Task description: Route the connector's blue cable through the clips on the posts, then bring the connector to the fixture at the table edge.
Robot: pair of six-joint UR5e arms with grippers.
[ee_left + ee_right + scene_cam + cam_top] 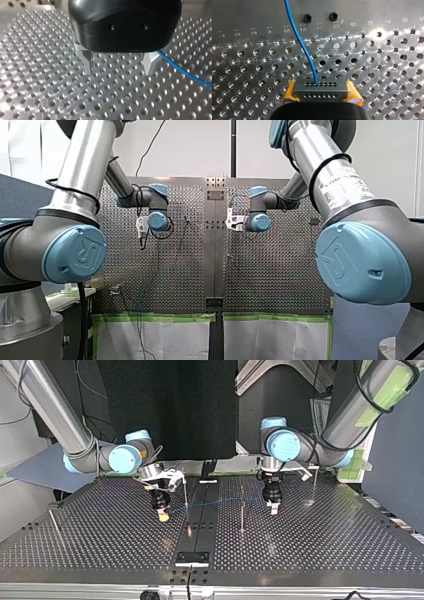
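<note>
- Surface first: a shiny perforated metal table [310, 545], with dark panels [165, 405] behind it in the top view.
- Nearest in that view, right at the table edge, is a small black plate [191, 558]. My guess is that's the fixture. Nothing is on it yet.
- A bit further in stand a thin post [242, 512] and a second post [186, 491]. The clips on them are too small to make out.
- Near the second post, my right gripper [163, 516] hangs low over the table. Its yellow pads pinch the connector [321, 88] by its two short ends.
- The blue cable [299, 40] leaves one hole in the connector's face. In the top view it runs in a fairly straight line past the second post towards my other arm. I can't tell if it's sitting in a clip.
- My left gripper [117, 65] has its metal fingers spread with only bare table between them. The cable passes just beside one finger, not in the grip.
- Handling-wise, the connector looks like a small, light, rigid block, so that end-on pinch should hold fine.
- The cable looks thin and floppy, so I reckon it'll sag and follow whatever drags it.
- I'd take it close to a post with a gentle pinch so it can slide, and not yank. Where the wire enters the connector looks like the weak spot.
</note>
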